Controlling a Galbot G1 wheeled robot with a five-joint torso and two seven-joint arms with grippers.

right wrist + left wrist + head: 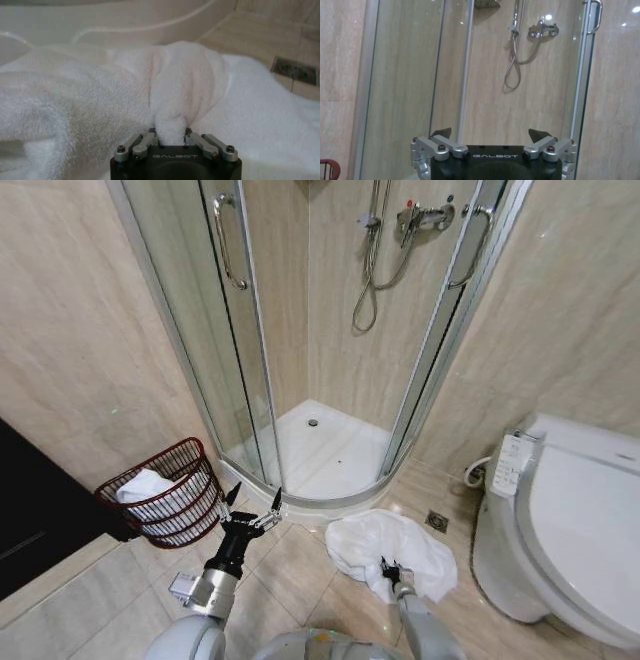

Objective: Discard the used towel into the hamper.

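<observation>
Glass shower enclosure [300, 330] is filling the corner ahead of me, with the toilet [570, 530] sitting off to my right. White towel [385, 548] is lying crumpled on the tiled floor [300, 580] between them, near the floor drain [437, 521]. The hamper [165, 492] is standing to my left against the wall, already holding white cloth. I'm pinching a fold of the towel tight in my right gripper [171, 135]. My left gripper [252, 508] is hovering beside the hamper, fingers spread.
</observation>
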